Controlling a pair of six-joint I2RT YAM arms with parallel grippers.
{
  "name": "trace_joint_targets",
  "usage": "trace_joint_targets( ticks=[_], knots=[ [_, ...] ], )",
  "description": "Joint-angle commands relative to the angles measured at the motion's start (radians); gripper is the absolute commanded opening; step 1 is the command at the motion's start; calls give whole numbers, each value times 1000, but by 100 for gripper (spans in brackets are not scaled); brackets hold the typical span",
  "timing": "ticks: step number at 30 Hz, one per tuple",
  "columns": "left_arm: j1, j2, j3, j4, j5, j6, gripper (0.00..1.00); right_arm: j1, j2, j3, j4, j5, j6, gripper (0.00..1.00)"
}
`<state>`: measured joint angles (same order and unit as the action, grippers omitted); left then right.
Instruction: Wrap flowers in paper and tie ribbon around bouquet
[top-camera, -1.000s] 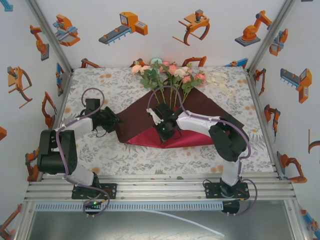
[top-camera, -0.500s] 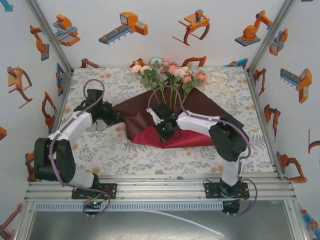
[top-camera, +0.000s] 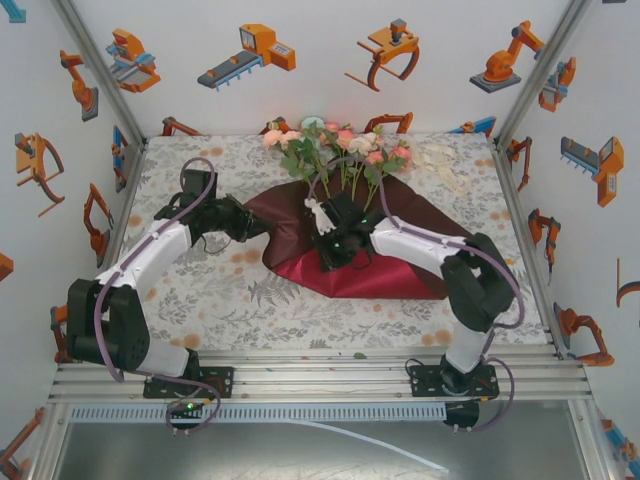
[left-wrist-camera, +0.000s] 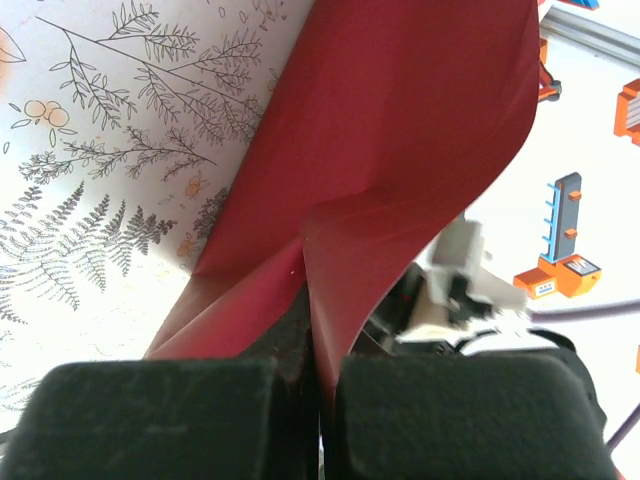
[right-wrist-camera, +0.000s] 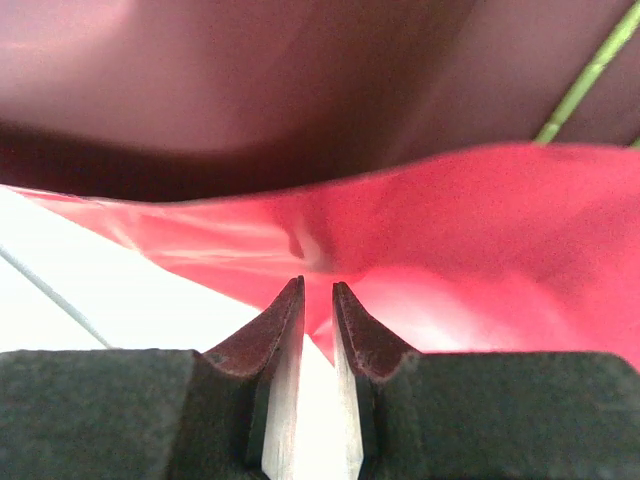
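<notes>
The dark red paper (top-camera: 400, 270) lies mid-table, its left side lifted and folded toward the centre. My left gripper (top-camera: 252, 226) is shut on that left edge. In the left wrist view a crease of the paper (left-wrist-camera: 400, 150) runs down between the closed pads of the left gripper (left-wrist-camera: 318, 365). My right gripper (top-camera: 335, 250) sits on the paper's middle, over the stems. Its tips (right-wrist-camera: 318, 290) stand a narrow gap apart, with the paper (right-wrist-camera: 480, 250) just ahead of them. The flowers (top-camera: 340, 150) lie with their blooms toward the back, and several stems show. The cream ribbon (top-camera: 435, 160) lies at the back right.
The patterned tablecloth (top-camera: 220, 300) covers the table between white walls with printed robot pictures. Aluminium frame rails (top-camera: 320, 375) run along the near edge by the arm bases. Open cloth lies to the front left and along the front.
My left gripper shut on the paper's left edge and carried it right and back, folding the sheet inward. The right gripper shifted back slightly and its jaws parted a little.
</notes>
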<state>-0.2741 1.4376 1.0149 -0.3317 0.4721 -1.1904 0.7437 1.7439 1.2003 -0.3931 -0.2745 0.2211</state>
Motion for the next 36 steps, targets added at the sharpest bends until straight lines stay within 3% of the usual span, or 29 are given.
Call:
trace_joint_targets(
  ticks=[1,9,21,29,36],
  knots=[
    [-2,-2,7,-28,2,-28,0,3,-99,-57,35,-46,24,20],
    [-15,13,49,10,11,-81,0,11,-72,-182,72,-91,29,16],
    [-113,-33,27,18,21,-193,0,11,92,-105,202,-136,97,16],
    [-133,-30,37,15,-10,-188,0,-65,-74,-158,157,-105,120,32],
    [-149,17,82,38,37,-151,0,-168,-271,-295,75,37,78,30]
  ],
)
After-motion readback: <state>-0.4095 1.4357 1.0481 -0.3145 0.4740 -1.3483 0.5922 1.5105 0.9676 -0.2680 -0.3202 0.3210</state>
